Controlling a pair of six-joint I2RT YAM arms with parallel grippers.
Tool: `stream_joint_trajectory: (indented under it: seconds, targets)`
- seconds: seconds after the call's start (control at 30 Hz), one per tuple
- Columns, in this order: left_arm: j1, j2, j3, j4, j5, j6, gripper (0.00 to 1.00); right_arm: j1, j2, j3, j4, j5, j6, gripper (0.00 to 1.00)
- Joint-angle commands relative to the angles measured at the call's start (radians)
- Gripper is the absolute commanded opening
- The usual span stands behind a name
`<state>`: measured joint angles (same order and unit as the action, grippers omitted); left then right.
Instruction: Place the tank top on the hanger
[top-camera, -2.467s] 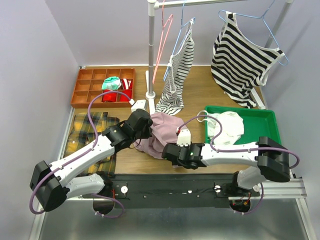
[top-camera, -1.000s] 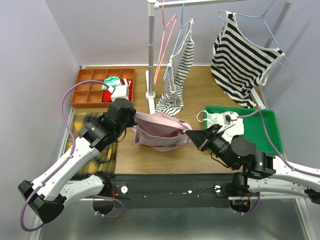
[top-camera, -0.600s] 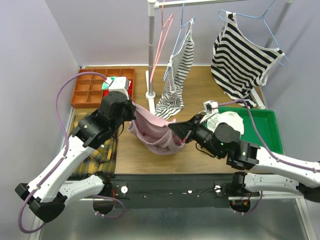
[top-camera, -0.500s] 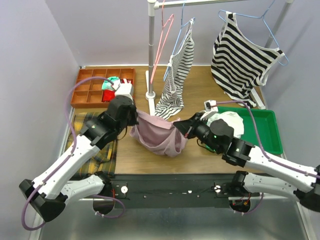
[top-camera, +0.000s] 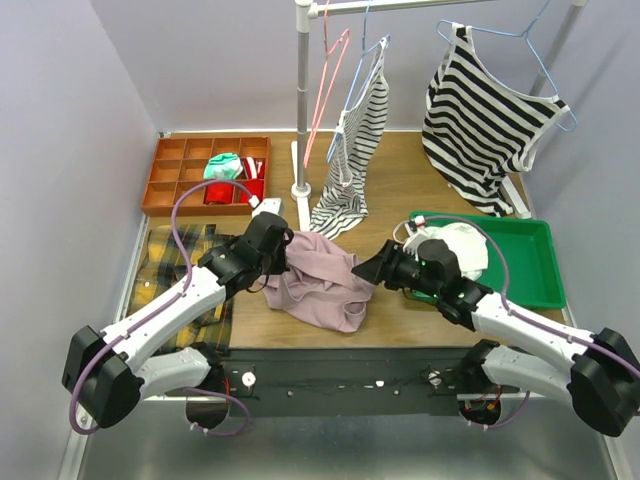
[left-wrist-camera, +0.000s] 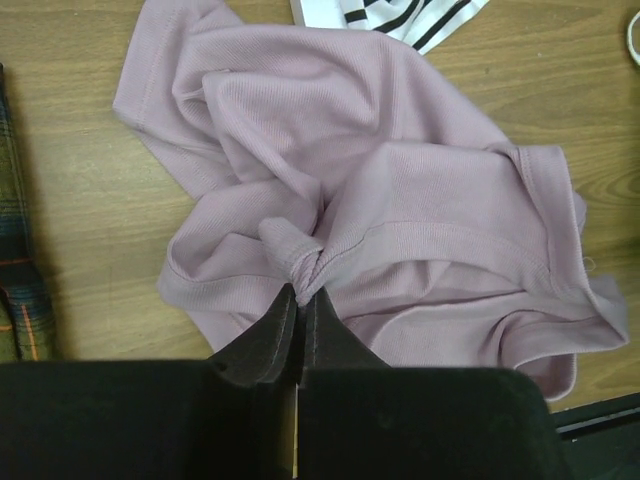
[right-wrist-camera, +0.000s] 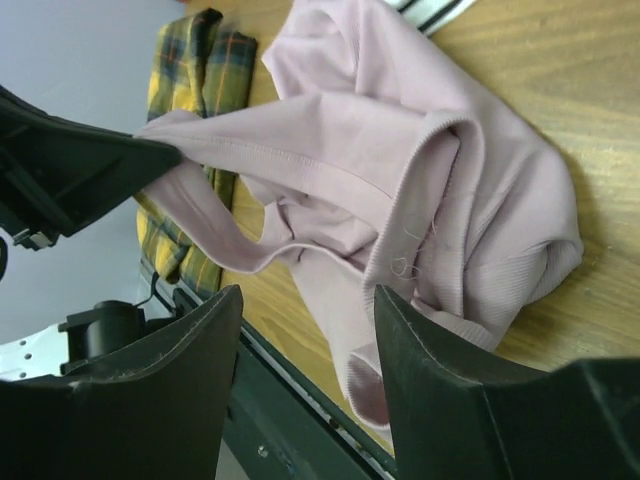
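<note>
– Dropped onto the table (top-camera: 400, 185) since a moment ago, the tank top (top-camera: 322, 285) lies crumpled at the near middle. And the hands?
– Left hand (left-wrist-camera: 298, 292) is clenched on a fold of it. Right hand (right-wrist-camera: 305, 300) has released, just right of it. The hanger (top-camera: 328, 92) hangs at the far side.

No readable text, labels or numbers anywhere.
</note>
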<state>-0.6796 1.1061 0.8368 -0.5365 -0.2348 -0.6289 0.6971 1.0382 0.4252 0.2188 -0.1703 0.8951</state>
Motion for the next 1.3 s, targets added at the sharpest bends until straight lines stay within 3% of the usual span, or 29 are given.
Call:
stream_joint_trajectory:
  seconds: [0.0, 0.2, 0.37, 0.63, 0.77, 0.9, 1.1, 1.27]
  targets:
    - [0.008, -0.035, 0.036, 0.009, -0.014, 0.011, 0.12, -0.005, -0.064, 0.058, -0.200, 0.075, -0.041, 0.62]
    - [0.009, -0.086, 0.110, -0.062, -0.049, 0.053, 0.30, -0.004, -0.047, 0.190, -0.442, 0.205, -0.142, 0.63]
    - [0.011, -0.158, 0.206, -0.135, -0.069, 0.100, 0.34, -0.004, -0.037, 0.256, -0.506, 0.249, -0.183, 0.64]
    - [0.009, -0.190, 0.453, -0.160, -0.093, 0.211, 0.53, -0.004, -0.017, 0.303, -0.527, 0.256, -0.202, 0.64]
    - [0.014, -0.053, 0.678, -0.097, -0.075, 0.300, 0.52, -0.005, 0.017, 0.340, -0.532, 0.246, -0.211, 0.64]
    - [0.017, 0.194, 0.981, -0.105, -0.044, 0.417, 0.49, -0.005, 0.029, 0.342, -0.532, 0.245, -0.216, 0.64]
    - [0.041, 0.427, 1.259, -0.140, 0.009, 0.523, 0.49, -0.005, 0.042, 0.349, -0.532, 0.220, -0.214, 0.63]
    - [0.057, 0.550, 1.380, -0.152, 0.025, 0.569, 0.46, -0.005, 0.046, 0.366, -0.533, 0.210, -0.223, 0.63]
